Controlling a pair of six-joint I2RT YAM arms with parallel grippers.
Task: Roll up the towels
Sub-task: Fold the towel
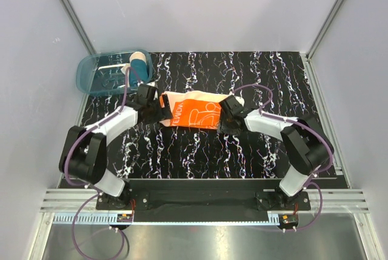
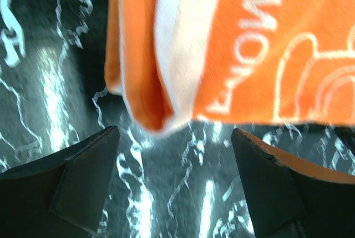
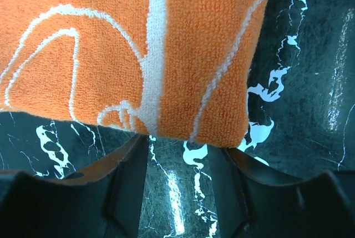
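Fuzzy orange terry towel [image 1: 203, 113] — folded, white-lined — on glossy black marbled table [image 1: 182, 151].

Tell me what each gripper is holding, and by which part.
Nothing is held. The left gripper is open, short of the orange towel's folded end; the right gripper, jaws apart, sits at its other edge, gap empty.

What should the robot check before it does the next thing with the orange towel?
1. Orange towel lies between left gripper and right gripper: ok.
2. Left one open, facing the towel's end: ok.
3. Right one gripping the towel's edge: not yet.
4. Towel flat: not ok, its left end is doubled over.
5. Teal towel rolled, in the tub: ok.
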